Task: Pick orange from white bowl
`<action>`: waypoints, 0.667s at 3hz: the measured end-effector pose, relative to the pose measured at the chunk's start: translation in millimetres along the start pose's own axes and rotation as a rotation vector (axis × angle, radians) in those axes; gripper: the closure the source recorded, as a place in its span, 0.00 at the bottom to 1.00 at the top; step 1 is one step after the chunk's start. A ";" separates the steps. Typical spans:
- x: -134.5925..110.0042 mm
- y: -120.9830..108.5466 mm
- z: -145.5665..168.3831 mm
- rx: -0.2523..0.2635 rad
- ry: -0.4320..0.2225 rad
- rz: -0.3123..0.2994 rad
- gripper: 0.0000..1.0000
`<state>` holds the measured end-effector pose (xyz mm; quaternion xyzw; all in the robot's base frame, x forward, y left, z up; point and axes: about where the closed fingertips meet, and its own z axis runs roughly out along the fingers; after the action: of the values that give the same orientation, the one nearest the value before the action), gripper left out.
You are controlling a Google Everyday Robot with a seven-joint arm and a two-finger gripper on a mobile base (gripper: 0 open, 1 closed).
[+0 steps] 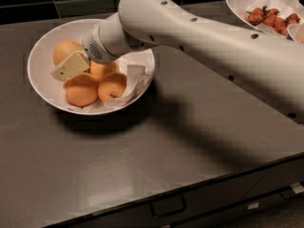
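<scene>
The white bowl (pixel 39 75) stands at the back left of the dark counter, lined with crumpled white paper. In it lies the orange (pixel 65 49), large and dull tan-yellow, at the bowl's back left, with three smaller, brighter oranges (pixel 80 90) in front of it. My gripper (pixel 70 65) reaches into the bowl from the right on a thick white arm. Its cream-coloured fingers (pixel 71 64) lie against the front right side of the large orange, above the small ones. The arm hides the bowl's back right part.
A second white bowl with red strawberries (pixel 273 17) stands at the back right, partly behind the arm. Another dish edge (pixel 295 32) shows at the far right. The counter's front edge has drawer handles (pixel 168 207) below it.
</scene>
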<state>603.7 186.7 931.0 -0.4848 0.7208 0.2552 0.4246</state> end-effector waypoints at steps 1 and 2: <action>-1.3 -1.2 7.4 0.012 0.026 -0.001 0.12; -5.3 -2.2 10.6 0.031 0.035 0.000 0.12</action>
<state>610.5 196.7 930.2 -0.4826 0.7320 0.2352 0.4195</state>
